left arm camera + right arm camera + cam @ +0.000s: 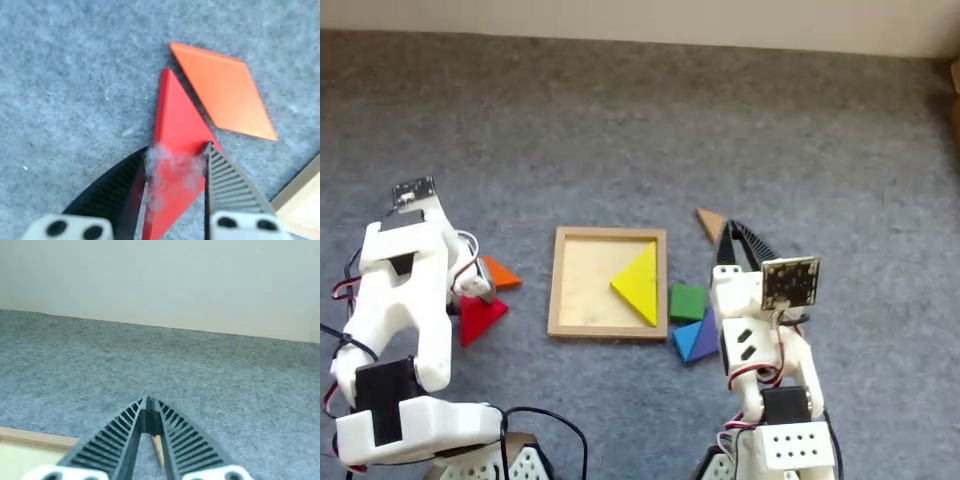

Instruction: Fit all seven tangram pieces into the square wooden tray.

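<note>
The square wooden tray [560, 290] lies mid-carpet with a yellow triangle [640, 283] inside, against its right wall. Left of it lie an orange parallelogram [222, 92] and a red triangle [175, 120], both flat on the carpet. My left gripper [176, 150] is shut on the red triangle, one finger on each edge. My right gripper [149, 401] is shut and empty, hovering by a brown triangle [710, 222] right of the tray. A green square [687, 301], a blue triangle [684, 341] and a purple piece [706, 335] lie off the tray's right side.
Grey carpet [620, 140] covers the whole surface, with open room behind the tray up to a pale wall [160, 280]. A tuft of lint [167, 165] clings to the red triangle between the left fingers.
</note>
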`<action>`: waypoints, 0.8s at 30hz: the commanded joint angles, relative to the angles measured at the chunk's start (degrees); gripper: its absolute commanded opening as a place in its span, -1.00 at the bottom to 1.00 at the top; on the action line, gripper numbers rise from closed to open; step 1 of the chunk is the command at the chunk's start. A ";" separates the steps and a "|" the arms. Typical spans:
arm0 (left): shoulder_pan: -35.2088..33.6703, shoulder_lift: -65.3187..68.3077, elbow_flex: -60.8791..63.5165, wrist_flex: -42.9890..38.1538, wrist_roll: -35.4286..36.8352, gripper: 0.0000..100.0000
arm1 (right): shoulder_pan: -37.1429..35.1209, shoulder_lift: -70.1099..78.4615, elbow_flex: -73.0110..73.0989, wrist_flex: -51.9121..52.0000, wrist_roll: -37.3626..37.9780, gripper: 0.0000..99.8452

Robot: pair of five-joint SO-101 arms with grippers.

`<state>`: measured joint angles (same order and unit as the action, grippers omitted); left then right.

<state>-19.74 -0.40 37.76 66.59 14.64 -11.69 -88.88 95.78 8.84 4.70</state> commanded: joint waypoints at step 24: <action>10.07 0.40 -12.35 13.10 -4.92 -0.95 | -0.48 -0.84 1.63 -2.07 0.53 -0.98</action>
<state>-10.42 0.48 27.74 77.85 10.24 -11.69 -88.88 95.78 8.84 4.70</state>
